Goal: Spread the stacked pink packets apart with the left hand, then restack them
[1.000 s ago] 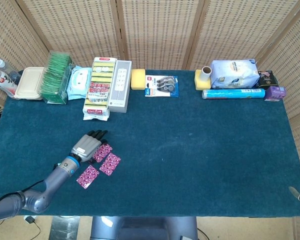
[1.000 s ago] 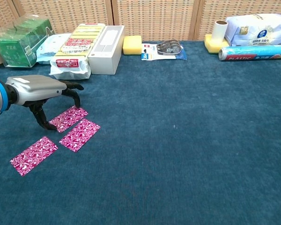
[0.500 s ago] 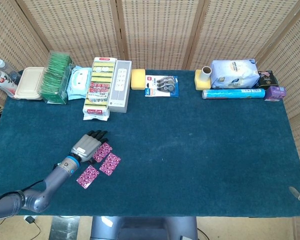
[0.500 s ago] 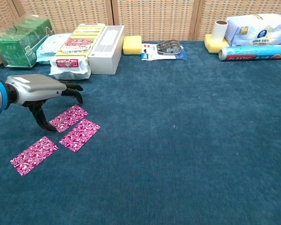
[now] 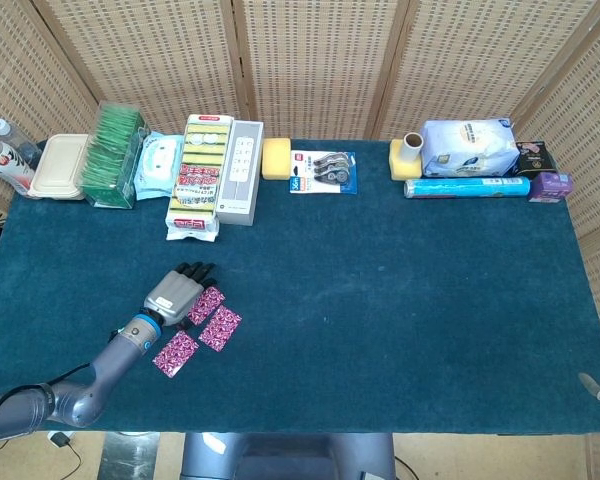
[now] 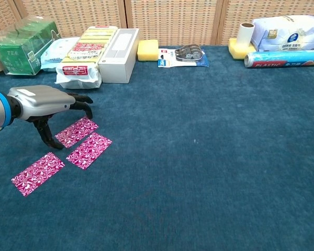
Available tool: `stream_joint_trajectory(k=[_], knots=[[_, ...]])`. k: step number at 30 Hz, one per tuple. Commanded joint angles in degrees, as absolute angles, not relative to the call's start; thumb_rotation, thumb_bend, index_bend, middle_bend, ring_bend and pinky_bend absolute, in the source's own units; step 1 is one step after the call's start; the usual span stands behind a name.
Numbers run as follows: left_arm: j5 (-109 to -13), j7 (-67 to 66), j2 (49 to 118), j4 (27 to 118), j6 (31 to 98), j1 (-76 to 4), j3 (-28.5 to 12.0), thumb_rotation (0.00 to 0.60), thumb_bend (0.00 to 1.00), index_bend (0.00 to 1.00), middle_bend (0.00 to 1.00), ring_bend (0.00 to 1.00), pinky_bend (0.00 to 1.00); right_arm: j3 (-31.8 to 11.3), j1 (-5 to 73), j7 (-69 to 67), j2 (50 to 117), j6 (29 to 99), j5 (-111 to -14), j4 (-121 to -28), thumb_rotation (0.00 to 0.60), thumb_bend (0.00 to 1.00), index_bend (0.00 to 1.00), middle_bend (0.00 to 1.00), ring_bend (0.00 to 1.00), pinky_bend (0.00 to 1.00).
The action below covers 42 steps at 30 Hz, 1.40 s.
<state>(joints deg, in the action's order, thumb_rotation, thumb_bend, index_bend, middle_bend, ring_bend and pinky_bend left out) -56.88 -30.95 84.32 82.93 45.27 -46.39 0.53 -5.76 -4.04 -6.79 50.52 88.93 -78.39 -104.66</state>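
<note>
Three pink patterned packets lie flat and apart on the blue cloth at the front left. One (image 6: pixel 77 130) (image 5: pixel 207 303) is farthest back, a second (image 6: pixel 89 150) (image 5: pixel 220 327) lies to its right front, and a third (image 6: pixel 37 173) (image 5: pixel 175 352) is nearest the front. My left hand (image 6: pixel 44 103) (image 5: pixel 175 292) hovers over the left end of the back packet, fingers spread and curved downward, thumb tip at the cloth beside that packet. It holds nothing. Only a sliver of the right arm (image 5: pixel 598 388) shows at the table's front right corner; its hand is out of sight.
Along the back edge stand a green tea box (image 6: pixel 22 45), a wipes pack (image 6: pixel 56 52), sponge packs (image 6: pixel 86 55), a white box (image 6: pixel 119 55), a yellow sponge (image 6: pixel 147 50), tape dispensers (image 6: pixel 183 55), a paper roll (image 6: pixel 245 34) and a plastic-wrap box (image 6: pixel 282 58).
The left hand has stayed over the rear packet. All three packets have stayed in place.
</note>
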Motion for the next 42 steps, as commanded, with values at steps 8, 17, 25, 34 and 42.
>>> stream_joint_trajectory(k=[8,17,25,34,42], knots=[[-56.7,-31.5,84.5,83.1,46.4,-46.3,0.5,0.600,0.19,0.30,0.00,0.00,0.11,-5.8,-4.0,-7.0,50.5,88.9,-78.5,-104.6,0.600,0.00,0.08,0.00,0.00,0.00],[-56.3,-31.2,83.9,84.1,46.8,-46.3,0.2,0.600,0.19,0.30,0.00,0.00,0.11,-5.8,-4.1,-6.9,50.5,88.9,-78.4,-104.6,0.600,0.00,0.08,0.00,0.00,0.00],[-54.9,-29.7,80.1,88.8,47.0,-46.1,-0.7,0.600,0.19,0.30,0.00,0.00,0.11,-5.7,-4.0,-6.9,50.5,88.8,-78.5,-104.6,0.600,0.00,0.08,0.00,0.00,0.00],[-52.5,-30.5,75.5,94.4,47.6,-46.3,-0.3,0.600,0.19,0.30,0.00,0.00,0.11,-5.6,-4.0,-6.7,50.5,88.8,-78.6,-104.8,0.600,0.00,0.08,0.00,0.00,0.00],[-52.6,-28.5,72.4,98.4,47.6,-45.2,1.0,0.600,0.19,0.30,0.00,0.00,0.11,-5.6,-3.9,-6.7,50.5,88.5,-78.5,-104.8,0.600,0.00,0.08,0.00,0.00,0.00]])
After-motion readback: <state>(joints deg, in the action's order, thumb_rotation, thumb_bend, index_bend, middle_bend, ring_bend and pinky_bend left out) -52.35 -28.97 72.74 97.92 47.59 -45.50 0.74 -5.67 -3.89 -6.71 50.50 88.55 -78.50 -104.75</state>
